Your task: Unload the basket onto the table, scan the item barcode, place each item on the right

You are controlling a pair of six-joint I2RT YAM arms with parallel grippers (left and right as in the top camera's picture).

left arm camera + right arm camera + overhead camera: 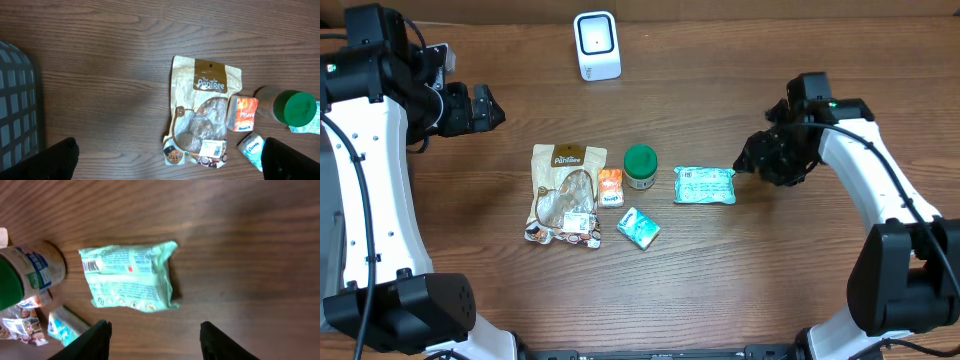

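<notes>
This is looking like a robotics lab dressed up as a shop checkout. Two white-and-black robot arms, the left arm [365, 150] and the right arm [880, 185], are reaching in over a wood-grain table [720, 290] from its left and right edges. A small white barcode scanner [597, 45] is standing near the far edge. Shop goods are lying clustered at the middle: a brown snack bag [565, 190], a green-lidded jar [640, 166], an orange sachet [610, 187] and a mint-green packet [705, 185] showing a printed barcode. A grey mesh basket [17, 110] is sitting toward the left edge.

Brown pouch [205, 115] flat, orange sachet [242, 113] just beside, green-lidded jar [295, 107].
</notes>
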